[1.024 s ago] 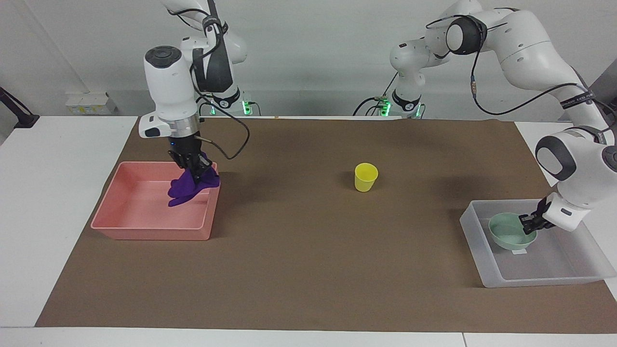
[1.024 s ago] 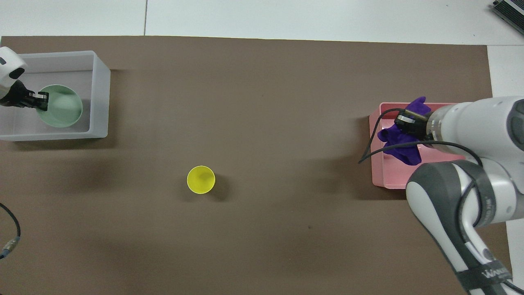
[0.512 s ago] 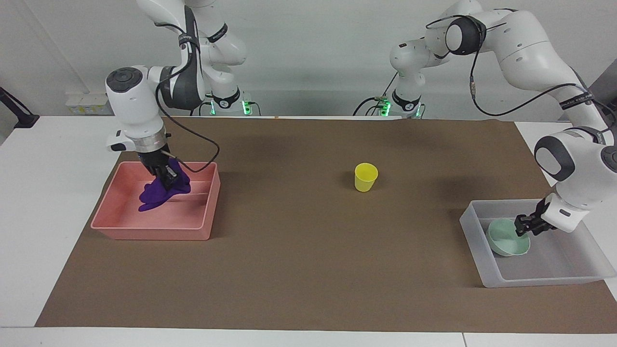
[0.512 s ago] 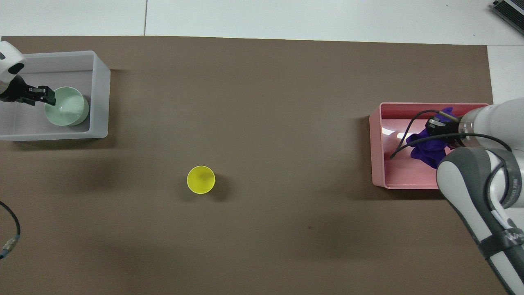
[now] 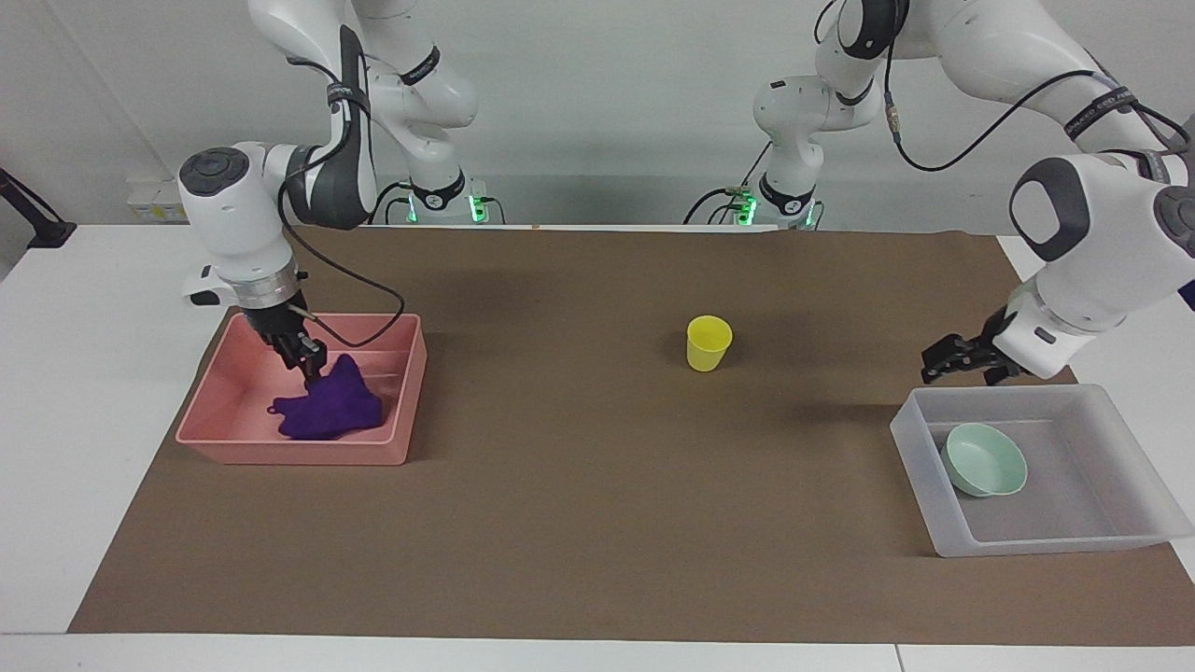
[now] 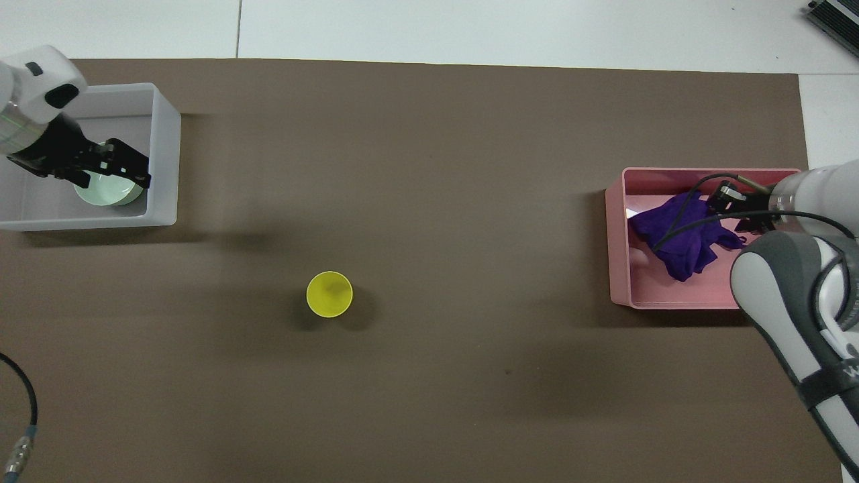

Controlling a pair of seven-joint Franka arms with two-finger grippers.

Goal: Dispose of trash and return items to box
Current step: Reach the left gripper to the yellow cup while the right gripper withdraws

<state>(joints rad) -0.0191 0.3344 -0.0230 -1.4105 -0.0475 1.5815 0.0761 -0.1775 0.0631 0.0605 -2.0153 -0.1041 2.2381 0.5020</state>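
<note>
The purple rag (image 5: 329,412) lies crumpled on the floor of the pink tray (image 5: 397,439); it also shows in the overhead view (image 6: 678,231). My right gripper (image 5: 306,359) is above that tray, at the rag's edge nearer the robots, fingers apart; it also shows in the overhead view (image 6: 731,211). The mint-green bowl (image 5: 986,459) sits in the translucent box (image 5: 920,467), tilted against the wall toward the table's middle. My left gripper (image 5: 948,366) is open and empty, raised over the bowl in that box. The yellow cup (image 5: 709,343) stands upright on the brown mat.
The brown mat (image 5: 579,523) covers the table between the two trays. The box (image 6: 164,134) is at the left arm's end, the pink tray (image 6: 621,255) at the right arm's end. The left arm's cable hangs in the air at the near edge.
My right gripper lowered over the pink tray and the rag now lies on its floor. My left gripper let go of the bowl in the box and rose.
</note>
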